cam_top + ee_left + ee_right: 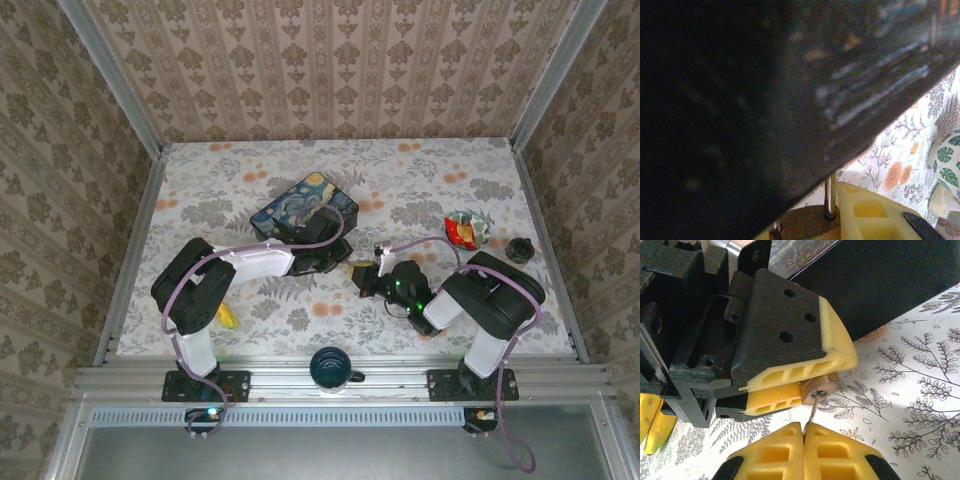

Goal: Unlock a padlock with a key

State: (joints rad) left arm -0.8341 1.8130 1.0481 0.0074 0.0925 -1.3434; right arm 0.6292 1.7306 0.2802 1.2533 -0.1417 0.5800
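Table (200, 190): covered in a floral cloth and walled in by patterned paper; the blue tin box stands on its far middle part.
Blue tin box (300, 203): painted with swirls, lying flat; this is the landmark for the lines below. In the left wrist view its dark wall looms close.
Left arm (255, 262): reaches in from the box's near-left, its wrist against the box's near edge.
Right arm (480, 295): comes from the box's near-right, forearm pointing towards the box.
Dark mug (333, 368): well apart from the box, on the near rail.
Red and yellow object (465, 230): right of the box, well apart; too small to identify.
Banana (228, 317): near-left of the box, partly under the left arm.
Left gripper (807, 386): just off the box's near-right corner, jaws narrow, yellow pads clamped on the padlock.
Right gripper (803, 432): just beyond the left one from the box, facing it, pads pressed together with the key pinched between them.
Padlock (816, 385): brass, between the left pads, just beside the box's near wall; in the left wrist view its thin shackle stands upright.
Key (813, 409): thin and silvery, sticking out of the right pads, its tip meeting the padlock's end face; how far it is in cannot be told.
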